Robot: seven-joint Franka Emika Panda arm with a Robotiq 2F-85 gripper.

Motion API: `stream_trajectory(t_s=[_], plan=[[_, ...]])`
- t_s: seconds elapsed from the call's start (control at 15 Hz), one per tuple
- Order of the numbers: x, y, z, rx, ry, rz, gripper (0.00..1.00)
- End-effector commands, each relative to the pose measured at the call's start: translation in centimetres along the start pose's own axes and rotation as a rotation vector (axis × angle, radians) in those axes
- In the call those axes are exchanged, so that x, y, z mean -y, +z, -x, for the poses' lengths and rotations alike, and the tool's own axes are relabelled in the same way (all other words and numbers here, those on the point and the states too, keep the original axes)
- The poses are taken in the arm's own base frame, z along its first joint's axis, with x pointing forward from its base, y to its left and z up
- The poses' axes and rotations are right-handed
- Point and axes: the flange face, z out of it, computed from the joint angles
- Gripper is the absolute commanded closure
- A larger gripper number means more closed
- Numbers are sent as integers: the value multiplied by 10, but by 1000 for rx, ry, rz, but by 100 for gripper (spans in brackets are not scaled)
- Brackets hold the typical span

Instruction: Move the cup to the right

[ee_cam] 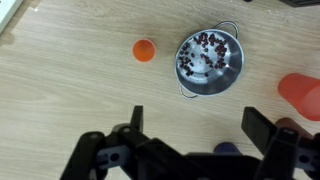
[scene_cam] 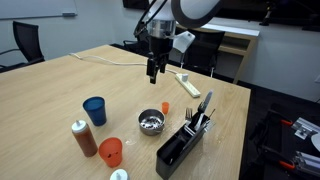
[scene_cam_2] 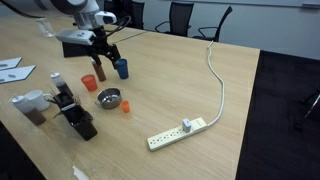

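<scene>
Gripper: black Robotiq gripper (ee_cam: 193, 118) hangs above the table, jaws wide apart, nothing btwn them; seen over the table's middle in an exterior view (scene_cam: 153, 75).
Cup: small orange-red plastic cup (scene_cam: 110, 151) stands upright on the light wooden table (scene_cam: 60, 85), near the front edge, just beside the brown bottle w/ white cap (scene_cam: 82, 138). Well apart from the gripper.
Cup, wrist view: only part shows, at the right edge (ee_cam: 303, 95), to the right of the bowl.
Cup, exterior view: (scene_cam_2: 89, 82) sits near the dark blue cup (scene_cam_2: 121, 68), w/ the gripper (scene_cam_2: 103, 60) above and btwn them.
Bowl: small shiny metal bowl (ee_cam: 210, 62) w/ dark bits inside, upright, btwn the two cups and the organiser.
Small orange piece: round, (ee_cam: 144, 50), on bare wood near the bowl, not touching it.
Organiser: black desk organiser w/ tools (scene_cam: 185, 140), near the table edge.
Power strip: white, (scene_cam_2: 180, 132), w/ a white cable (scene_cam_2: 215, 80) running across the table.
</scene>
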Motion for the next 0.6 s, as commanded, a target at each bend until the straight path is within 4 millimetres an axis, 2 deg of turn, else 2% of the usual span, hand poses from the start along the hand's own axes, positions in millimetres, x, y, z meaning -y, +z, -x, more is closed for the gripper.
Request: stream_trajectory(t_s=[0.0, 0.27, 0.53], plan=[[-1, -2, -1, 1, 2, 2, 0], [-2, -3, -2, 2, 4, 4, 0], [30, 26, -21, 5, -73, -51, 0]])
